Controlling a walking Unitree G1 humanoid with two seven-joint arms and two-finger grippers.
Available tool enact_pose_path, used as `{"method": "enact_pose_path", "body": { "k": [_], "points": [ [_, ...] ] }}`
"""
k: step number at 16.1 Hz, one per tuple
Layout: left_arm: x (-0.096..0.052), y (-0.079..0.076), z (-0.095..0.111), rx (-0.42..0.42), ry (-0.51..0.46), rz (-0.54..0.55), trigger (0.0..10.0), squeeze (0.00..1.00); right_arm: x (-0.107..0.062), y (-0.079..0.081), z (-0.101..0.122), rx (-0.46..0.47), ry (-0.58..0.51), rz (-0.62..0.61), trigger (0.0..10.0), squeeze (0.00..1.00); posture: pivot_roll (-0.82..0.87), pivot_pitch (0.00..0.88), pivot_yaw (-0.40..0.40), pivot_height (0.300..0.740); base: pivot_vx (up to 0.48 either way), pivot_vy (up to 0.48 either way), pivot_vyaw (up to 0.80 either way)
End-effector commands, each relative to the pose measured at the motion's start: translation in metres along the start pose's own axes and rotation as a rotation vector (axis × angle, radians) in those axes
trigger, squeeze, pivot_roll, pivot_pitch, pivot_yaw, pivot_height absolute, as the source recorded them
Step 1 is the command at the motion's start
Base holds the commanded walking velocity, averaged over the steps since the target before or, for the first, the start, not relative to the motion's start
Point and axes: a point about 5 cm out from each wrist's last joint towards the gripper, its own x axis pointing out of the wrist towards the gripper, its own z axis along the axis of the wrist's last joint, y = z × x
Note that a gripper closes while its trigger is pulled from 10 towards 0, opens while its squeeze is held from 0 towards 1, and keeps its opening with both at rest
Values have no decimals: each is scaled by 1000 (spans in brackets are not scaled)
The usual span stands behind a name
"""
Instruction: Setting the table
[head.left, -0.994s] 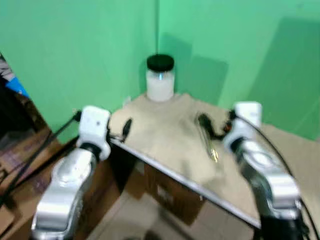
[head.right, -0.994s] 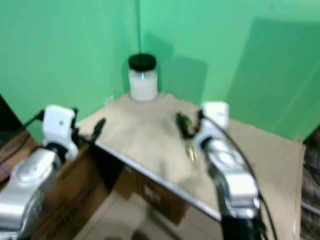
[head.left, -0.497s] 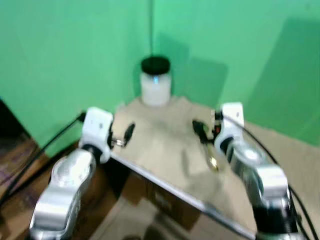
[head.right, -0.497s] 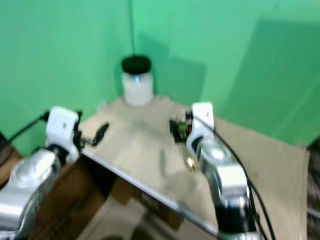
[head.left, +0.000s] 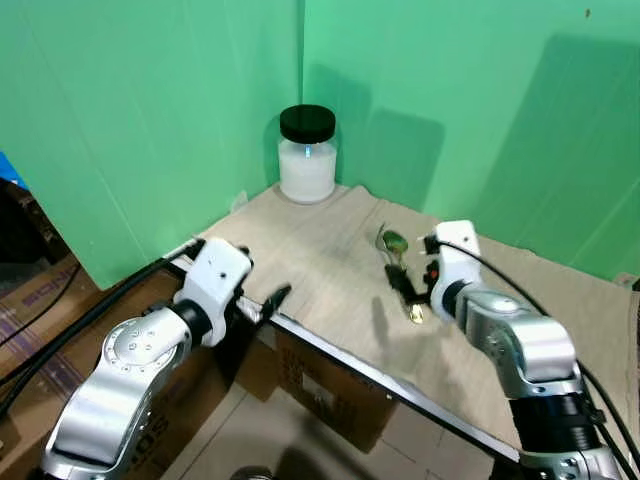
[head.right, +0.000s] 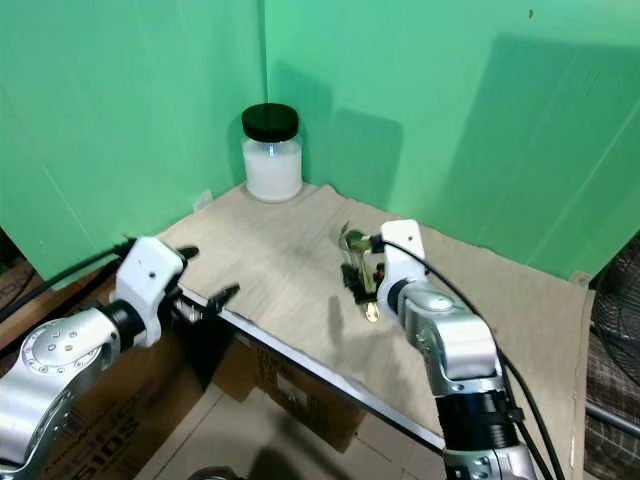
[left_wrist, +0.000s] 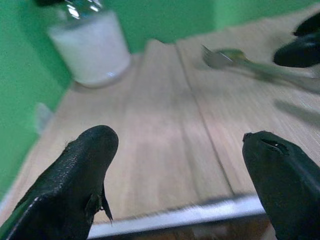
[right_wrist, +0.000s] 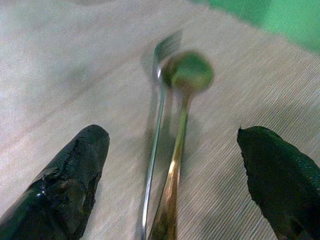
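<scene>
A fork (right_wrist: 159, 100) and a gold-toned spoon (right_wrist: 188, 72) lie side by side on the beige-covered table (head.left: 325, 255), right of its middle. My right gripper (right_wrist: 172, 139) hovers low over their handles, open, with one black finger on each side and nothing held. The spoon's bowl (head.left: 393, 241) points toward the back wall. My left gripper (left_wrist: 177, 137) is open at the table's front-left edge (head.right: 250, 330), aimed across the cloth, with nothing between its fingers.
A glass jar (head.left: 307, 155) with a black lid and white contents stands in the back corner against the green walls. A cardboard box (head.left: 335, 385) sits under the table. More boxes (head.left: 45, 295) and black cables (head.left: 90, 310) lie at the left.
The view has shifted and sharpened from blur. My right gripper has come lower and closer over the fork and spoon. My left gripper has moved rightward along the table's front edge.
</scene>
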Motion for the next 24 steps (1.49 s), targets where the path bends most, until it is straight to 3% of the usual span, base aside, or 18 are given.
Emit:
{"method": "enact_pose_path", "body": {
  "k": [1,7,13,14,15,16,17,18,24],
  "points": [
    [0,-3,-3,-2,17,-35,10000,0,2,2,8,-19,-19,11,9843,0,173,0,-23,740,0,0,0],
    [-3,-7,-10,29,65,-112,10000,0,29,14,22,-89,-71,48,10000,0,173,0,-21,740,0,0,0],
    [-2,-8,-10,29,68,-130,10000,0,47,14,24,-175,-79,45,10000,0,172,0,-23,740,0,0,0],
    [-2,-8,-10,29,68,-130,10000,0,49,13,22,-176,-70,46,8196,0,174,0,-24,740,0,0,0],
    [-2,-9,-10,29,68,-130,10000,0,52,13,19,-173,-59,50,5098,0,175,0,-26,740,0,0,0],
    [-2,-9,-10,29,68,-130,10000,0,52,13,18,-166,-57,55,4510,0,176,0,-27,740,0,0,0],
    [-2,-9,-11,29,68,-129,10000,0,54,14,17,-148,-57,70,2941,0,177,0,-28,740,0,0,0],
    [-2,-10,-11,29,67,-129,10000,0,55,14,17,-145,-55,77,0,0,177,0,-28,740,0,0,0],
    [-2,-11,-12,31,68,-130,10000,0,58,11,8,-121,-24,99,0,0,172,0,-27,740,0,0,0]
  ]
}}
